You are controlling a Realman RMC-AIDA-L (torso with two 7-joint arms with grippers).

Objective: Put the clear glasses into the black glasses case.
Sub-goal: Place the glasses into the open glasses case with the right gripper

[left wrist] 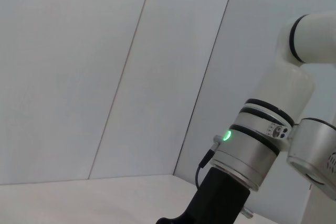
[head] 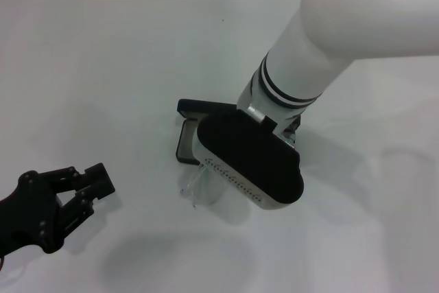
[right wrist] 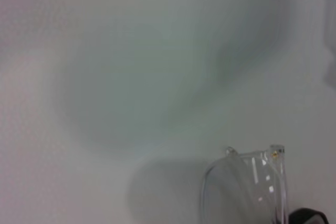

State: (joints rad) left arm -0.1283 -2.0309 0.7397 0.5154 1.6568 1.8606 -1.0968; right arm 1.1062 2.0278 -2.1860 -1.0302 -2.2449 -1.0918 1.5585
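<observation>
Looking down from the head view, the right arm reaches over the middle of the white surface [head: 103, 66], its wrist housing covering most of the black glasses case [head: 188, 125], which lies open with its grey inside showing at the left edge. The clear glasses [head: 195, 186] peek out just below the housing, nearer the robot than the case. The right claw itself is hidden, partly open and closing; I cannot tell whether it holds the glasses. The left claw [head: 96, 182] sits parked low at the left, fingers nearly closed, empty, well apart from both.

The left wrist view shows only wall, some of the white surface and the right arm.

The right wrist view shows the clear glasses [right wrist: 252, 182] close beneath, one arm hinge visible; the right arm is clearly the nearer.
</observation>
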